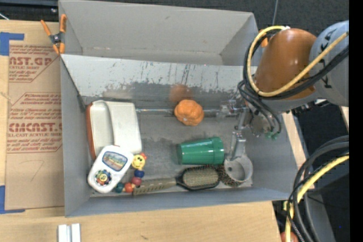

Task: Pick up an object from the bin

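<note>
Gripper low in bin, open or closed: cannot tell. Green cup on its side, just view-left of jaws, long axis pointing at them. Grey round dish just beyond tips.

pincer: right side of bin | just beside green cup, perhaps touching | orange ball near
</note>
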You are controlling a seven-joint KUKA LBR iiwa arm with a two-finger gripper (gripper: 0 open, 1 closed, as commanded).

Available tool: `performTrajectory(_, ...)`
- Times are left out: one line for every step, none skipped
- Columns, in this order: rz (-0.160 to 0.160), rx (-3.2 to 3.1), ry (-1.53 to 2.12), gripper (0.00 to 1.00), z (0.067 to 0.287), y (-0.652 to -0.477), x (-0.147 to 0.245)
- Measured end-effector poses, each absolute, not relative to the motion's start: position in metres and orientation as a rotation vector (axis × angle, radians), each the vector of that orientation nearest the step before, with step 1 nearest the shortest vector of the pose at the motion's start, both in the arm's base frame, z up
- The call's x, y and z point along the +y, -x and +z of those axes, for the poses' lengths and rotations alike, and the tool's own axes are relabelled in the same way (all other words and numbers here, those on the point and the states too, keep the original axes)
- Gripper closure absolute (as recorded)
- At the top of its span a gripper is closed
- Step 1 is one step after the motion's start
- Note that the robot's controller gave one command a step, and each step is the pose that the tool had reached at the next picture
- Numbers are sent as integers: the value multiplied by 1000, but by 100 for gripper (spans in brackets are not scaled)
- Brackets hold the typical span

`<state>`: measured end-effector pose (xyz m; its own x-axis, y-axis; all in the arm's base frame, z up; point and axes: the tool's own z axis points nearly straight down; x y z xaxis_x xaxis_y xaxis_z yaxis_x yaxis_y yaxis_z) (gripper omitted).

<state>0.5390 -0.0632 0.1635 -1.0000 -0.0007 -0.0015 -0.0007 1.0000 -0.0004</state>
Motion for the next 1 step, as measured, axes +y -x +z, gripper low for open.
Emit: performTrajectory(-1, 3140, 1, 0, 163, -539, -63)
